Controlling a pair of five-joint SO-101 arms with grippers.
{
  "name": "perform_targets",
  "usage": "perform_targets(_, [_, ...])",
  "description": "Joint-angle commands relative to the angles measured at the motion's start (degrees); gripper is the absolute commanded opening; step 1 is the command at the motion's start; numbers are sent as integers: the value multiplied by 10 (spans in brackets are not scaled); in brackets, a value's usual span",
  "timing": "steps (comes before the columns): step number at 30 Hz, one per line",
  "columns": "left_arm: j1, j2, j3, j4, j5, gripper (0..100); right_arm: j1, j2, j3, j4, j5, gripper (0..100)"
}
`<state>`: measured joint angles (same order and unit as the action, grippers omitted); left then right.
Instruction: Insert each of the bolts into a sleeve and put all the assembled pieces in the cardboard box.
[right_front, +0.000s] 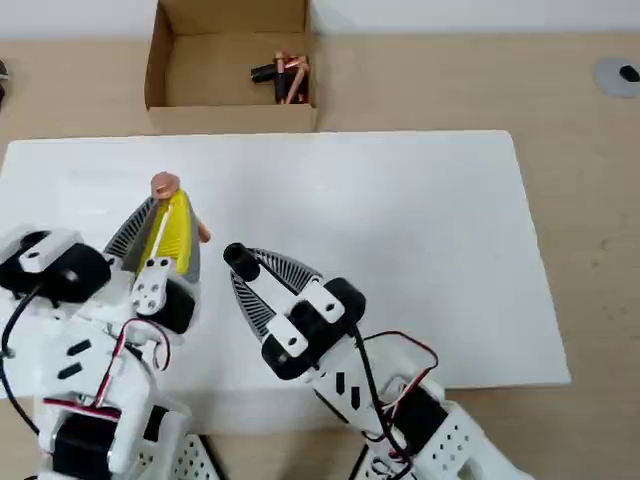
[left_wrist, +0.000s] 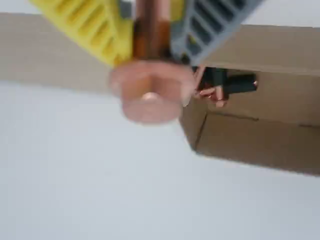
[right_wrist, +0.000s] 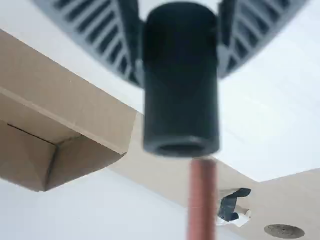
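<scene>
1. Right now my left gripper (right_front: 165, 200) is clamped on a copper-coloured metal bolt with a broad flanged head (right_front: 165, 184). The yellow finger sits on one side of the shank and the grey ribbed finger on the other.
2. That bolt is held over the left part of the white sheet (right_front: 420, 250), nearer its far edge than its near one. The head juts out just past my fingertips.
3. In my left wrist view the bolt head (left_wrist: 150, 95) is right in front of the gripper (left_wrist: 152, 45).
4. My right gripper (right_front: 245, 265) is closed around a short black cylindrical sleeve (right_front: 240, 258), pinched between two grey ribbed fingers.
5. The sleeve hangs over the middle of the sheet, nearer the near edge than the bolt head. Bare sheet shows between the two parts, so they are near each other but apart.
6. In my right wrist view the sleeve (right_wrist: 181, 80) points its open end away from the gripper (right_wrist: 180, 30).
7. An open brown cardboard box (right_front: 155, 70) stands on the wooden table (right_front: 580, 180), touching or just beyond the sheet's far edge.
8. Several assembled copper-and-black pieces (right_front: 285, 78) lie against the box's right wall.
</scene>
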<state>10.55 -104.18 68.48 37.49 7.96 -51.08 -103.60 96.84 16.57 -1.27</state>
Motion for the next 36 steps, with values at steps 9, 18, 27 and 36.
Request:
perform_targets(9, [18, -6, -57, -11, 31, 8, -4, -61, -1, -12, 6, 12])
perform_targets(18, [90, -6, -59, 22, 30, 8, -4, -63, -1, 11, 4, 12])
perform_targets(27, [90, -6, -35, 22, 30, 8, -4, -65, -1, 7, 4, 12])
perform_targets(36, [91, -6, -35, 31, 31, 8, -4, -65, -1, 7, 6, 12])
